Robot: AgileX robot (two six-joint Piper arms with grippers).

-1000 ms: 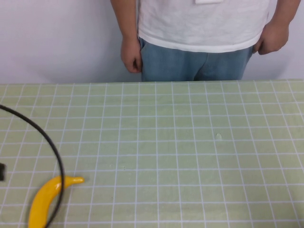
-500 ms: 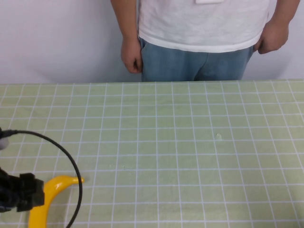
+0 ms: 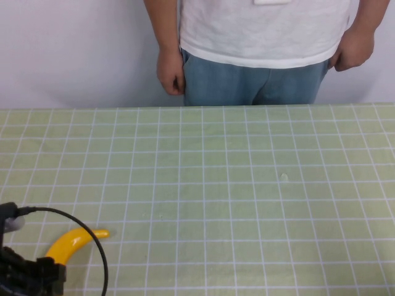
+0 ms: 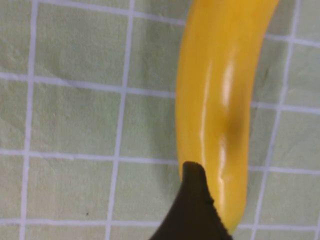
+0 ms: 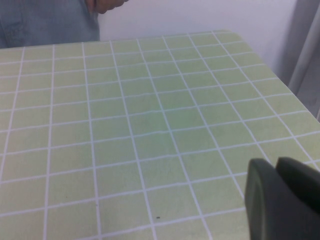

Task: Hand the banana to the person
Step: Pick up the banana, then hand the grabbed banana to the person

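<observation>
The yellow banana (image 3: pixel 73 240) lies on the green grid table (image 3: pixel 247 185) at the near left, its stem end pointing right. My left gripper (image 3: pixel 34 276) hangs over the banana's near end and hides that part. In the left wrist view the banana (image 4: pixel 220 100) fills the middle and the left gripper (image 4: pixel 240 210) is open over it, with one dark fingertip (image 4: pixel 194 205) beside it. The person (image 3: pixel 265 49), in a white T-shirt and blue jeans, stands behind the far edge with hands down. My right gripper (image 5: pixel 280 200) is shut and empty above the table's right part.
A black cable (image 3: pixel 92 237) loops from the left arm across the banana. The table's right edge (image 5: pixel 280 75) runs close to a wall or curtain. The person's jeans show at the far edge in the right wrist view (image 5: pixel 45 22).
My left arm has come into the high view at the near left and settled over the banana's near end. The cable loop has shifted down with it. The person has not moved.
</observation>
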